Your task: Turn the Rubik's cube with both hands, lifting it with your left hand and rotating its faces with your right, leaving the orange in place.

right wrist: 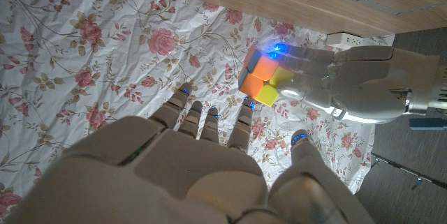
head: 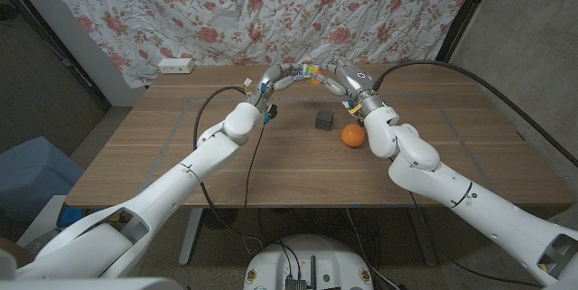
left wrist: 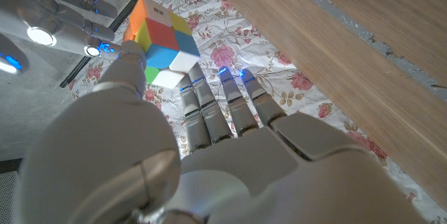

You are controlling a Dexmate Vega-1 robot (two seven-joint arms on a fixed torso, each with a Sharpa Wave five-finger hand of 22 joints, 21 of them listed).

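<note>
The Rubik's cube is lifted above the far middle of the table, and my left hand grips it between thumb and fingers. The left wrist view shows the cube beyond my left hand, its orange, red, blue and white tiles facing the camera. My right hand is right beside the cube. In the right wrist view my right hand has its fingers spread just short of the cube, with the left hand behind it. The orange lies on the table near my right forearm.
A small dark block sits on the wooden table just left of the orange. A white power strip lies at the far left edge. A floral curtain hangs behind the table.
</note>
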